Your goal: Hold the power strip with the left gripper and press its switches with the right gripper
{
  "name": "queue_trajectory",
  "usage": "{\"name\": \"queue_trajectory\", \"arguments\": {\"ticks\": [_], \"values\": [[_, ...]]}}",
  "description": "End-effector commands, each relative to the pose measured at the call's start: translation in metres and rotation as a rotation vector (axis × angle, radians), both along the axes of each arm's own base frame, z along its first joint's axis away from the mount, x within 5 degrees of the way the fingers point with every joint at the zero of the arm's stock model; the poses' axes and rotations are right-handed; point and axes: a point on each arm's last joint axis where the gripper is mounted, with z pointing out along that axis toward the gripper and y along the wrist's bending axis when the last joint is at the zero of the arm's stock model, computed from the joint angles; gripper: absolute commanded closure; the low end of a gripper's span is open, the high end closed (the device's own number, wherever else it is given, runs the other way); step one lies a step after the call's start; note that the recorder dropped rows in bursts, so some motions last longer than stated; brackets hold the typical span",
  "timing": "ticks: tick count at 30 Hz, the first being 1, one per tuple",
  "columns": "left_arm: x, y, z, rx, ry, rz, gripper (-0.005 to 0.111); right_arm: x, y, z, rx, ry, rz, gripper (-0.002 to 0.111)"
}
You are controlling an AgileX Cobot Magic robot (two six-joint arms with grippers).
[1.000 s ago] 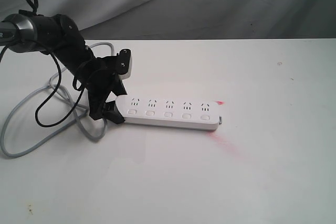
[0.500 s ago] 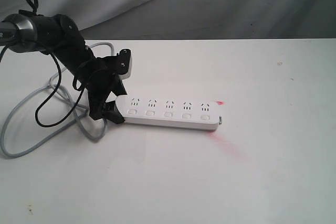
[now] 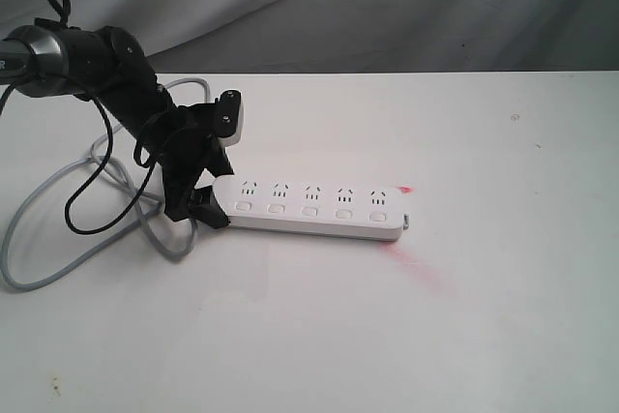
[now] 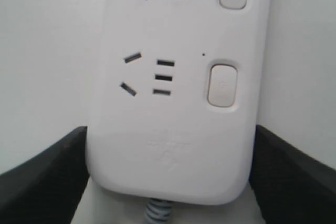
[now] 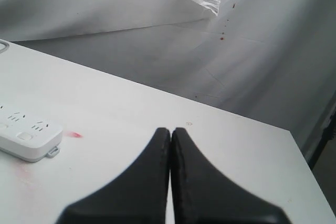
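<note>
The long white power strip (image 3: 319,208) lies flat on the white table, its row of small switches (image 3: 309,210) along the near side. My left gripper (image 3: 208,202) is shut on its cord end. In the left wrist view the black fingers (image 4: 44,174) press both long sides of the power strip (image 4: 168,129), beside the last switch (image 4: 222,85). My right gripper (image 5: 170,132) is out of the exterior view. It hovers shut and empty, well off from the strip's far end (image 5: 39,129).
The grey cord (image 3: 177,254) loops over the table to the left of the strip, under the left arm. Red smears (image 3: 421,268) mark the table by the strip's right end. A grey cloth backdrop (image 3: 387,7) hangs behind the table's far edge.
</note>
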Motion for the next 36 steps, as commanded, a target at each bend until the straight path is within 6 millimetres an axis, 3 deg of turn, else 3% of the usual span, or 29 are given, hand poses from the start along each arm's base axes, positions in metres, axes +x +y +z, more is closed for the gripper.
{"name": "queue_trajectory", "arguments": {"ticks": [1,36], "values": [[0.0016,0.0019,-0.0016,0.022,-0.02,0.0,0.037,-0.0002,-0.0006,-0.0008,-0.005,-0.002,-0.009,0.108],[0.002,0.0009,-0.0012,0.009,-0.021,0.008,0.037,-0.0002,-0.0006,-0.0008,-0.003,-0.002,-0.009,0.108]]}}
